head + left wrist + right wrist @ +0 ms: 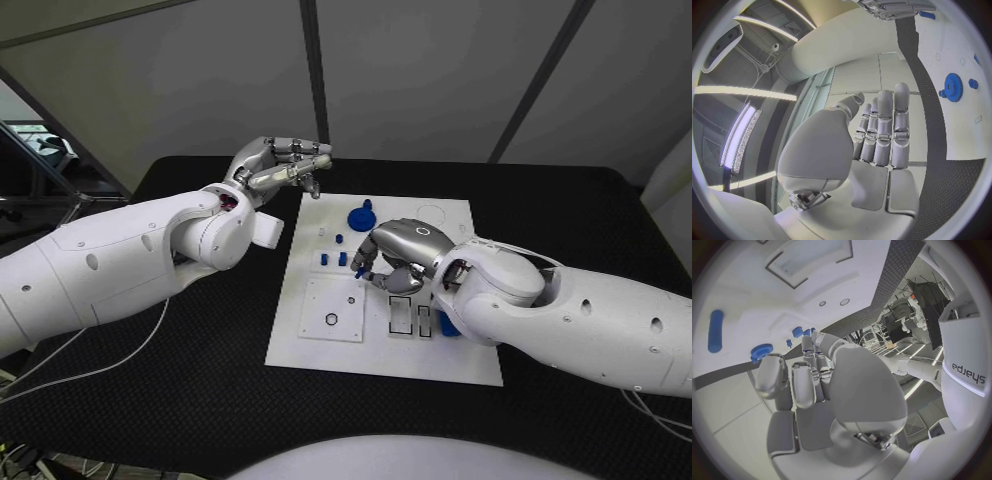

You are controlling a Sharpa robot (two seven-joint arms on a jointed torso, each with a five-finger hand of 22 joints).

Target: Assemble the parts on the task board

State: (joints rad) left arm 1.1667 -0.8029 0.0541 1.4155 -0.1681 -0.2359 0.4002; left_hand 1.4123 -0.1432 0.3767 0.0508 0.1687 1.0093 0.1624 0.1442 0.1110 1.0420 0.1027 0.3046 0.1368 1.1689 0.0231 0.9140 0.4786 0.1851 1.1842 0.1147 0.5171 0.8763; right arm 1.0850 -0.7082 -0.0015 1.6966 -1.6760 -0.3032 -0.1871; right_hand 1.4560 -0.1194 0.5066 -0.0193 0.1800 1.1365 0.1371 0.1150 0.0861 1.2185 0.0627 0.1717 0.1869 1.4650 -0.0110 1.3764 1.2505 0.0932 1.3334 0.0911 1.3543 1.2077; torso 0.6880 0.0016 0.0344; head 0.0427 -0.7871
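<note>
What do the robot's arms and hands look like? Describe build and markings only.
Both arms are smooth, rounded white shells. The left hand and right hand are silver metal with segmented fingers and grey pads. Thin white cables trail from both arms. The right wrist view shows dark "sharpa" lettering.

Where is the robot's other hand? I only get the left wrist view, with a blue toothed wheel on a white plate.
Observer: In the head view, the right hand hovers over the middle of the task board, nearer the robot than the blue gear.
Operator: Is it holding anything?
Observer: Cannot tell; its fingers curl downward beside two small blue pegs on the board.
Operator: And the hand I'm riding on?
Observer: The left hand is raised beyond the board's far left corner.
</note>
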